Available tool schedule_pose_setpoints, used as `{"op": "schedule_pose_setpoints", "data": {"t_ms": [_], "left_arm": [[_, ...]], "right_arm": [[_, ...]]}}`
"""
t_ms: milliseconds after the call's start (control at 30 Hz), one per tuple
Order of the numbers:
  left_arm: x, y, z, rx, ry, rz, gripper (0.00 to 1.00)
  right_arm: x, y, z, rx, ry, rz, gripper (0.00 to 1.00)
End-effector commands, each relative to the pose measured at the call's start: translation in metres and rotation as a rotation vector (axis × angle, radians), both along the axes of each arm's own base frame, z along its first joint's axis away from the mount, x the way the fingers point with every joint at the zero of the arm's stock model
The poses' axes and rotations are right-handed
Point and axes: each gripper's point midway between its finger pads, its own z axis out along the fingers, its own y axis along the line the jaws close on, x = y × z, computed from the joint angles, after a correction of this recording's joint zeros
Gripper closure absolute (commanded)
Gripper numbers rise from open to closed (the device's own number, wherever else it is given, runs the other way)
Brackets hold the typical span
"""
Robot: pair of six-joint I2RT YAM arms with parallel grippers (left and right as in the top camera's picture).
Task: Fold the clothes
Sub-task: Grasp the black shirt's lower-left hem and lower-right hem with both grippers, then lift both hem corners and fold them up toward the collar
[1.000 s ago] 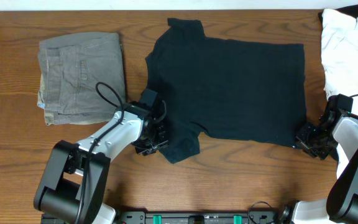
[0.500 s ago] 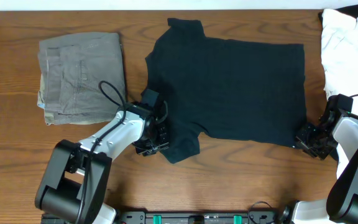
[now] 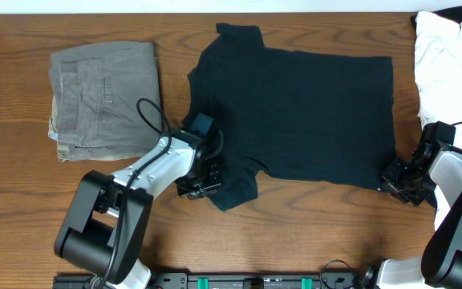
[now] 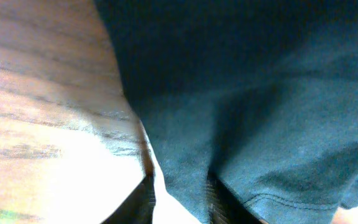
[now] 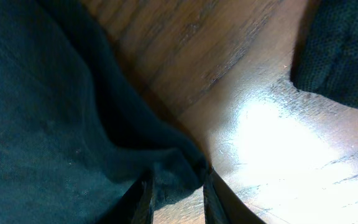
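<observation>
Lying flat and spread on the wood table (image 3: pixel 22 201), the black T-shirt (image 3: pixel 303 112) fills the stretch between the two claws, its body running from the left claw (image 3: pixel 204 178) across to the right claw (image 3: pixel 398 178) and away from both toward the far edge. Collar end sits on the left claw's side, hem on the right claw's side. Left claw is low over the near sleeve, just where the sleeve meets the body. Left wrist view: the T-shirt (image 4: pixel 260 112) covers most of the frame and the sleeve edge runs down between the claw's fingers (image 4: pixel 219 202). Gap between them is narrow, with a bright sliver of table showing beside the cloth. Cannot tell whether the left claw (image 4: pixel 179 202) is pinching the fabric or only straddling it. Right claw is at the near hem corner, down on the table. Right wrist view: a small bunched fold of the T-shirt (image 5: pixel 48 112) lies between the fingers (image 5: pixel 140 196), and the right claw (image 5: pixel 176 193) is closed narrow on that corner, with bare glossy wood just past it. Beyond the left claw, on its outer side and farther back, grey-green trousers (image 3: pixel 103 96) lie folded, apart from the shirt. Far beyond the right claw, at the table's back corner, a crumpled white garment (image 3: pixel 447 64) lies near the hem.
</observation>
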Motion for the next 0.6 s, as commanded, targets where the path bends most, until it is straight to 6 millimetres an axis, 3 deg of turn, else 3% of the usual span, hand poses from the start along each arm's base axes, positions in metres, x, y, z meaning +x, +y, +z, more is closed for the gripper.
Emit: {"op": "schedule_pose_setpoints", "data": {"t_ms": [0, 67, 133, 367, 567], "left_arm": [[-0.012, 0.008, -0.020, 0.053, 0.054, -0.020, 0.80], [-0.013, 0.009, -0.020, 0.058, 0.058, -0.020, 0.81], [-0.014, 0.009, -0.020, 0.060, 0.063, -0.020, 0.94], [-0.013, 0.016, -0.017, 0.071, 0.072, -0.036, 0.94], [0.000, 0.075, 0.003, 0.363, 0.047, -0.143, 0.94]], "right_arm": [[-0.008, 0.007, -0.009, 0.025, 0.026, 0.001, 0.75], [-0.008, 0.007, -0.009, 0.025, 0.026, 0.001, 0.75], [-0.008, 0.007, -0.009, 0.025, 0.026, 0.001, 0.75], [-0.008, 0.007, -0.009, 0.025, 0.026, 0.002, 0.75], [-0.008, 0.007, -0.009, 0.025, 0.026, 0.002, 0.76]]}}
